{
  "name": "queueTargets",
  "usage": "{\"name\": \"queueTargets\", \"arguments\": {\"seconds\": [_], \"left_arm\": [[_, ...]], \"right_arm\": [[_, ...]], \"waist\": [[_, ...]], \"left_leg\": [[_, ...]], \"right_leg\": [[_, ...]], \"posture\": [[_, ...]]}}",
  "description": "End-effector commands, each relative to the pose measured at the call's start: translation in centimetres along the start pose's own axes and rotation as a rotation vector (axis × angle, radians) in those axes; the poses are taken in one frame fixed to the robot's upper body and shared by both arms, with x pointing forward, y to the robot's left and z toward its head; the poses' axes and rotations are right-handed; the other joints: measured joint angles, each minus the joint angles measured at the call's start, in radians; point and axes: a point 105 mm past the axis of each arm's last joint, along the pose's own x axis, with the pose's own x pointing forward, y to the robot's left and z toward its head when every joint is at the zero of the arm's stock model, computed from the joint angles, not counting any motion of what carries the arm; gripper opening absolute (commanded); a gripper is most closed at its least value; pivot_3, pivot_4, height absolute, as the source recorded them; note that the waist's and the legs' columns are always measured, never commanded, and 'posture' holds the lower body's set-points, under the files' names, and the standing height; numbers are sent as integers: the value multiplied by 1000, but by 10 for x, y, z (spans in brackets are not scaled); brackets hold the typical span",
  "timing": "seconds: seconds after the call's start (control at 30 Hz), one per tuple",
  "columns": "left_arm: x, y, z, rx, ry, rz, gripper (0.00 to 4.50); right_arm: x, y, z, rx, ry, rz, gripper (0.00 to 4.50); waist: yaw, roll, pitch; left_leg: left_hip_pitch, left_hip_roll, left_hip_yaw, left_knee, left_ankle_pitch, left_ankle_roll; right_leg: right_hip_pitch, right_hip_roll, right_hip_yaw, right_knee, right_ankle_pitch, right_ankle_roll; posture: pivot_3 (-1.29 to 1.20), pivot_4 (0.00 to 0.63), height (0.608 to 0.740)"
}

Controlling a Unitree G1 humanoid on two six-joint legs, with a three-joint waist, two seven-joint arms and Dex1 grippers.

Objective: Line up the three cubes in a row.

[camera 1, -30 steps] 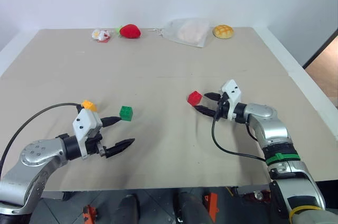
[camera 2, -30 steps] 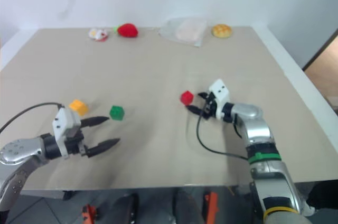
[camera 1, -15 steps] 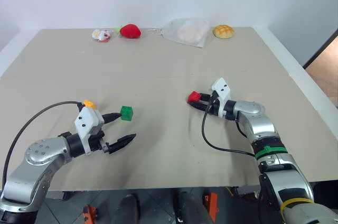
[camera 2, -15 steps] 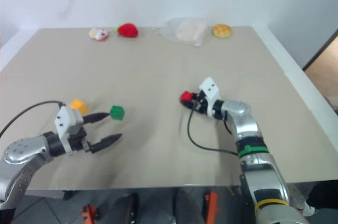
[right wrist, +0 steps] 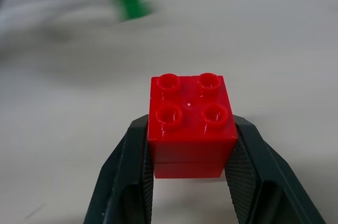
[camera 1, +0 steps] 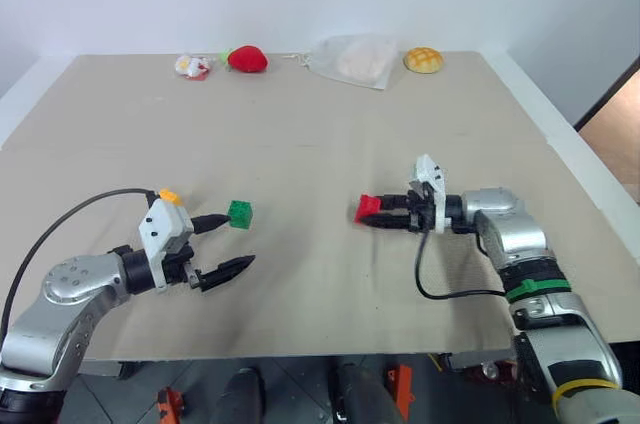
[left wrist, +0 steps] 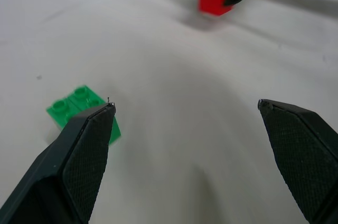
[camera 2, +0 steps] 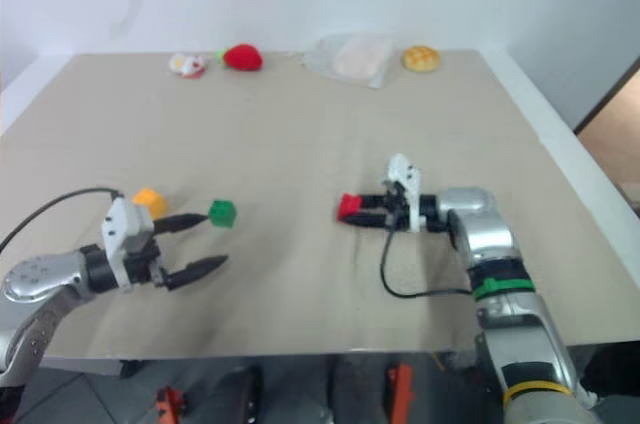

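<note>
The bench [camera 1: 300, 134] is carrying everything, so the green cube [camera 1: 239, 214] is serving as the landmark. At the bench's far edge, well beyond the green cube, a clear bag [camera 1: 352, 59] is lying between a yellow bun [camera 1: 422, 60] and a red strawberry plush [camera 1: 246, 59], with a small white-and-red toy [camera 1: 190, 66] lying just past the plush.

The left claw [camera 1: 227, 244] is hanging just in front of the green cube with its two black fingers standing wide apart and gripping nothing; the upper fingertip is reaching almost to the cube's near side, though I cannot tell whether it is touching.

The right claw [camera 1: 375, 216] is pointing toward the green cube from well off to its right, its fingers [right wrist: 134, 176] pinching the red cube [right wrist: 191, 123] by two opposite sides, studs facing up.

The yellow-orange cube [camera 2: 149, 201] is sitting just left of the green cube, partly hidden behind the left claw's white housing.
</note>
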Motion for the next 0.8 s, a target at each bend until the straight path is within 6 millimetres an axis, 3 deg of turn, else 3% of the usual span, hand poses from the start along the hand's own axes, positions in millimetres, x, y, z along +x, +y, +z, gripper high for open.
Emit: {"name": "queueTargets", "arguments": {"seconds": [0.03, 0.4, 0.47, 0.67, 0.8], "left_arm": [[-4, 4, 3, 29, 9, -14, 4500], [-13, 1, 2, 10, 12, 14, 4500], [-16, 2, 1, 7, 16, 29, 4500], [-21, 12, 1, -9, -10, 97, 4500], [-25, 33, 5, -44, -69, 199, 4500]], "right_arm": [[0, 8, 0, -76, 61, 111, 1257], [20, 1, -6, -156, 78, 146, 1257], [23, 0, -10, -166, 87, 126, 2279], [22, 2, -15, -203, 122, 124, 4281], [3, 0, -9, -214, 128, 124, 4434]], "waist": [[-3, 0, 0], [-6, 0, 0], [-6, 0, 0], [-5, 0, 0], [-2, 0, 0]], "left_leg": [[0, 0, 1, 0, 0, 0], [1, 3, 3, 1, 0, 0], [1, 4, 3, 1, 0, 0], [2, 8, 4, 2, 0, 0], [2, 9, 5, 4, 0, 0]], "right_leg": [[0, 0, 0, 0, -1, -2], [-1, 2, 2, 0, 3, 2], [-1, 3, 2, 1, 3, 0], [-1, 7, 2, 1, 3, -6], [-1, 7, 2, 1, 5, -6]], "posture": [[0, 150, 740], [0, 150, 740], [0, 150, 740], [0, 150, 740], [0, 150, 740]]}}
